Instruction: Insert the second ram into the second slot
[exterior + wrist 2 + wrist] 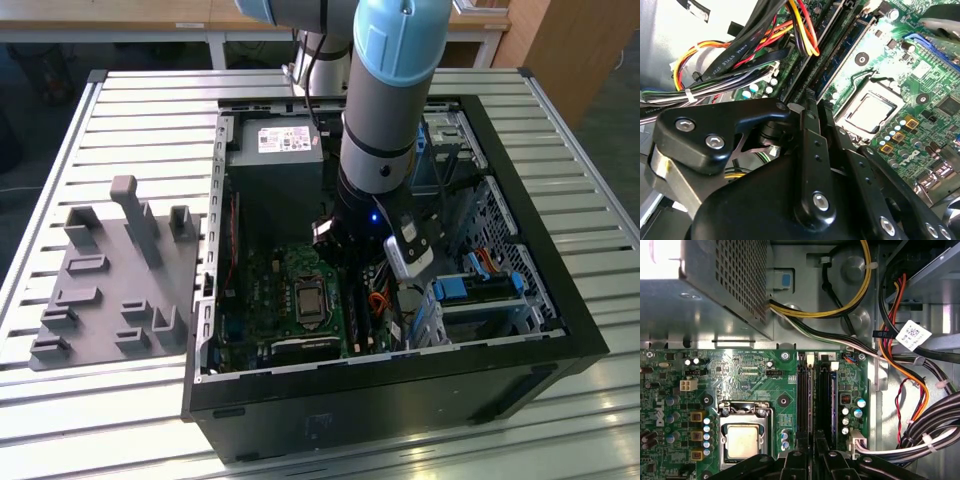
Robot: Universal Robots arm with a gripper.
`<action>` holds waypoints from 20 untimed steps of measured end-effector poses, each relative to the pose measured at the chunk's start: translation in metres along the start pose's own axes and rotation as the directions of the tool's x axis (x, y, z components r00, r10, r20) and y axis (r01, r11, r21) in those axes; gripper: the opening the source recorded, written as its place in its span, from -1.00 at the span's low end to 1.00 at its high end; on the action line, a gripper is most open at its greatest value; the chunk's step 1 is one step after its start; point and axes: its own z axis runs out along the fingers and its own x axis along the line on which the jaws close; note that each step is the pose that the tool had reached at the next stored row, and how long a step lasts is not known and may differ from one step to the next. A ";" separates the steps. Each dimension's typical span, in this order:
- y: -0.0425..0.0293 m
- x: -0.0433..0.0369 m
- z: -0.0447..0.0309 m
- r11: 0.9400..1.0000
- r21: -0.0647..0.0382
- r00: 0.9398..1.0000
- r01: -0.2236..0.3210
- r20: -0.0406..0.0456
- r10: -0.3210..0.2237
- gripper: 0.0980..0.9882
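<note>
Gripper (810, 452) over slots (815, 395) — perhaps closed — cables (900, 390) near.

green motherboard (755, 385), yellow cable (850, 300)

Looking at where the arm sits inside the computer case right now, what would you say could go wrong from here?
1. The gripper sits low over the memory slots, right beside the processor socket; a sideways slip might strike the socket or the small capacitors.
2. Loose cables hang close by on the slots' other side and could snag the arm.
3. In the exterior view the arm reaches deep into the case, so lifting off-line may catch its metal edges.
</note>
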 end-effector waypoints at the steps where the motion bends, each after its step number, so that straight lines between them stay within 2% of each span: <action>1: 0.0000 0.0000 0.0000 1.000 0.000 1.000 0.000 0.000 0.000 -0.76; 3: 0.0000 0.0000 -0.0007 1.000 0.000 1.000 0.000 0.000 0.000 -0.76; 8: 0.0002 0.0001 -0.0096 1.000 0.000 1.000 0.000 0.000 0.000 -0.76; 11: 0.0002 -0.0006 -0.0092 1.000 0.000 1.000 0.000 -0.001 0.000 -0.79; 12: 0.0001 -0.0007 -0.0088 1.000 0.000 1.000 0.000 -0.001 0.000 -0.93; 14: 0.0001 -0.0009 -0.0077 1.000 0.000 1.000 0.000 -0.001 0.000 -0.98; 20: 0.0001 -0.0011 -0.0040 1.000 0.000 1.000 0.000 -0.001 0.000 -0.98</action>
